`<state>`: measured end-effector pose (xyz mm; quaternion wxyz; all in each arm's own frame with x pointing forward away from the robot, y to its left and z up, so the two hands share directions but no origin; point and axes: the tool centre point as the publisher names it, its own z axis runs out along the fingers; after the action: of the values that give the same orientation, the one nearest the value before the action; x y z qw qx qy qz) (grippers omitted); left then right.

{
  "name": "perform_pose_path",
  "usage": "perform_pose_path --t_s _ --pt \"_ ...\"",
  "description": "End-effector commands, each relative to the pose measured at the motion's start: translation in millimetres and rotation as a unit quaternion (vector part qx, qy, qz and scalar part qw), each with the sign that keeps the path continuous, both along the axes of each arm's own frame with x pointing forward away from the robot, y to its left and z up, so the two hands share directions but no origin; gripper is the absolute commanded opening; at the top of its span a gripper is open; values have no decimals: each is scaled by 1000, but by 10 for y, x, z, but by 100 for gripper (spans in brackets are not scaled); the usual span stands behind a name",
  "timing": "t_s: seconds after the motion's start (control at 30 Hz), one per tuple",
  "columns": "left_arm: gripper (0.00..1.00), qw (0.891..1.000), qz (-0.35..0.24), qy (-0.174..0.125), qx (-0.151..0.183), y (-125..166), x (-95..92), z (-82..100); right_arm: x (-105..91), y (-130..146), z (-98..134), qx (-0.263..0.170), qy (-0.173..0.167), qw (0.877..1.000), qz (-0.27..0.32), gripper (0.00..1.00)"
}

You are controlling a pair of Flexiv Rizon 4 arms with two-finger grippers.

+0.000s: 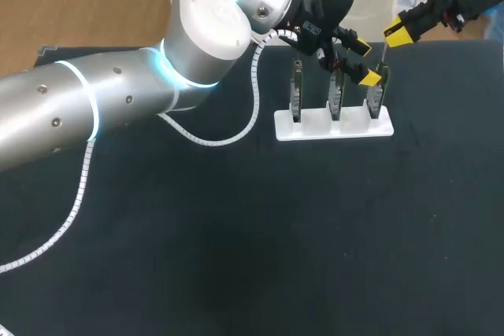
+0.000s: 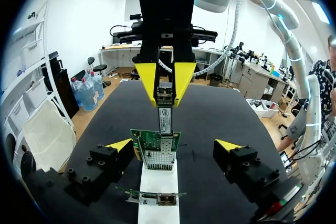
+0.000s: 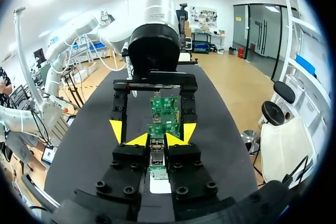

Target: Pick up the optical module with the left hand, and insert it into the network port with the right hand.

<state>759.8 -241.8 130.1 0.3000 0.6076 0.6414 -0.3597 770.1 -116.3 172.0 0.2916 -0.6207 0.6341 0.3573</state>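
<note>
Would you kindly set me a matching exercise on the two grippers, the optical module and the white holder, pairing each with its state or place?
1. left gripper
2. right gripper
3. optical module
4. white holder

a. bears upright green boards
b. held at the top of one board
c. open
d. shut on the module

Pairs: 1-c, 2-d, 3-b, 4-a.

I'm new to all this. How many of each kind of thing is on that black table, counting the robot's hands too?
3 green circuit boards
1 white stand holding them upright
1 optical module
2 robot hands: left hand, right hand
Total: 7
</note>
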Motion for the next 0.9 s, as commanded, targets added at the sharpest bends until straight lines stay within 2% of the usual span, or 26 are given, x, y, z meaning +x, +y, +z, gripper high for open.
perform_pose_path --t_s 0.03,0.27,0.9 --pt "100 1000 0 2 4 -12 16 12 -13 3 -7 2 -5 1000 -1 0" --pt "100 1000 0 2 4 -12 16 12 -9 9 33 1 -12 1000 0 0" --pt "100 1000 0 2 4 -12 16 12 -23 4 -20 -4 -4 1000 -2 0"
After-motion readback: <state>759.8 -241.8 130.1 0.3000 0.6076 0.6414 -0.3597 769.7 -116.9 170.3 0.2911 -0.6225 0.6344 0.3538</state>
